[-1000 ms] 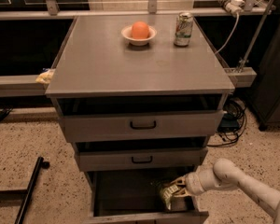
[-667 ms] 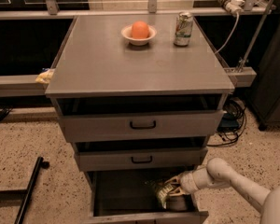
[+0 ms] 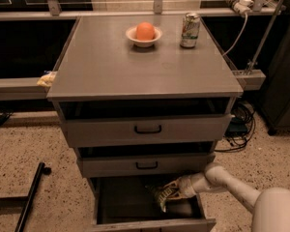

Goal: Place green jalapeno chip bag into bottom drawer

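Observation:
The bottom drawer (image 3: pixel 125 204) stands pulled open at the foot of the grey cabinet, its inside plain grey. The green jalapeno chip bag (image 3: pixel 163 194), olive-green with pale stripes, hangs inside the drawer near its middle right, just under the middle drawer's front. My gripper (image 3: pixel 173 189) reaches in from the right on a pale arm and is shut on the bag's right edge. The bag's lower end is low in the drawer; I cannot tell whether it touches the floor.
The top drawer (image 3: pixel 145 128) and middle drawer (image 3: pixel 146 165), both with black handles, stand slightly open above. On the cabinet top sit an orange in a white bowl (image 3: pixel 144 33) and a soda can (image 3: pixel 189 30). A black bar (image 3: pixel 31 194) lies on the speckled floor at left.
My gripper has carried the chip bag leftward, from the drawer's right side toward its middle. The drawers have not moved.

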Controlling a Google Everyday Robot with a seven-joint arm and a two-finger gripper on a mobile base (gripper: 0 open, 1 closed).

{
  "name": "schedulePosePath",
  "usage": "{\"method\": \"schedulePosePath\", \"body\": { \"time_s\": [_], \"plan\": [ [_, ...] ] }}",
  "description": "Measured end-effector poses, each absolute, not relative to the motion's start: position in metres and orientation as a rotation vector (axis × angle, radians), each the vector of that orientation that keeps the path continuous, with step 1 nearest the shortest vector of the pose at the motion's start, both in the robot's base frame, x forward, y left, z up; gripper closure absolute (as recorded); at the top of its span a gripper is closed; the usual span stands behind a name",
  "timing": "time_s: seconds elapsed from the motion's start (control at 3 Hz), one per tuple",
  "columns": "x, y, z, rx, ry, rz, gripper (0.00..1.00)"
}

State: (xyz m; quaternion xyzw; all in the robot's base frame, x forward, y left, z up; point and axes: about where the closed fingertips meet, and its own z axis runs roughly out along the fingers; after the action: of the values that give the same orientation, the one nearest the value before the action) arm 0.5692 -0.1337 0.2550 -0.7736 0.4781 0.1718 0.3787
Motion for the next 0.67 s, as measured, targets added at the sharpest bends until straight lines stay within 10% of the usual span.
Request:
{"method": "schedulePosePath", "body": {
  "time_s": [0.67],
  "plan": [
    [0.5695,-0.1336,0.2547,-1.976,1.222,0.438,0.58]
  ]
}}
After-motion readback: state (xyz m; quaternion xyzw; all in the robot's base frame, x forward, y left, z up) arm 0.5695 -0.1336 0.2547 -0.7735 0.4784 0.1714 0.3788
